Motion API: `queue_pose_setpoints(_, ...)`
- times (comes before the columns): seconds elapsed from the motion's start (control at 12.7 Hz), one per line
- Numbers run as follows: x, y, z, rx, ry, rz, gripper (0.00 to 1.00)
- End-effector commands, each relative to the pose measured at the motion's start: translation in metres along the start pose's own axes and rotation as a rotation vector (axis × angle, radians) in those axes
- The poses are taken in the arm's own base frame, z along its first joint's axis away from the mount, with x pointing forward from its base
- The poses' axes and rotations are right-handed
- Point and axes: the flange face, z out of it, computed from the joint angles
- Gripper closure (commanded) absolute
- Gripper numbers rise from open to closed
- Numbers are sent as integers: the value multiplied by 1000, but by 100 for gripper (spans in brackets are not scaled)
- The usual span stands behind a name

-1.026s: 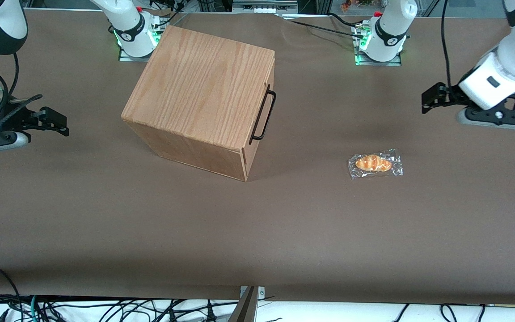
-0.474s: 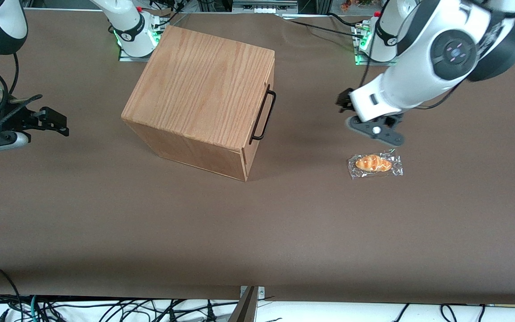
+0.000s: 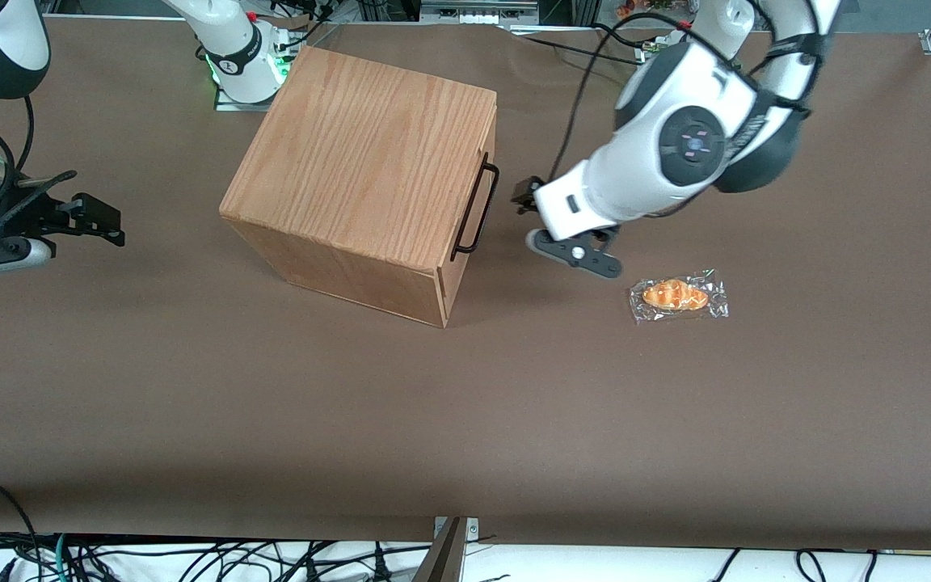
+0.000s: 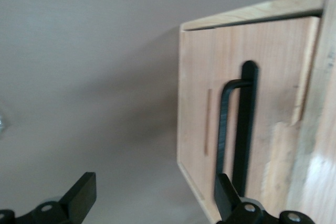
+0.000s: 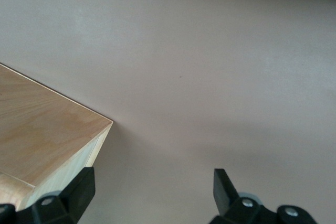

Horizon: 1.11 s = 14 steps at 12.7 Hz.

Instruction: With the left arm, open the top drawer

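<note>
The oak-grain cabinet stands on the brown table, with its top drawer shut flush. The drawer's thin black wire handle faces the working arm's end of the table and also shows close up as handle in the left wrist view. The glossy white left arm reaches down in front of the drawer. Its black gripper hovers a short gap from the handle without touching it. That gripper is open with nothing between its fingers.
A plastic-wrapped croissant lies on the table, nearer the front camera than the gripper and toward the working arm's end. The table's brown cover stretches wide in front of the cabinet. Cables hang along the table's near edge.
The left arm has swung in from the working arm's end of the table toward the cabinet. Its gripper passed above the croissant and came up close to the handle. The drawer has not moved.
</note>
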Motion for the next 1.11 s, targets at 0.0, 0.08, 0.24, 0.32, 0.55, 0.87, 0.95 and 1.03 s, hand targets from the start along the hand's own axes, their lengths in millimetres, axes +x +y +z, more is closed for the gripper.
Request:
queue_pose_setpoints(0.0,5,19,22,1,-18,-3,0)
queue_pose_setpoints(0.08,6,23,32,12,-29,7,0)
queue_pose_setpoints(0.24,10,22,45,38,-32,22,0)
queue_pose_setpoints(0.32,11,21,47,42,-33,23,0)
queue_pose_setpoints(0.55,14,19,58,43,-46,37,0)
queue_pose_setpoints(0.87,15,19,64,45,-56,44,0)
queue_pose_setpoints(0.95,17,16,69,44,-65,60,0)
queue_pose_setpoints(1.03,17,16,71,44,-68,81,0)
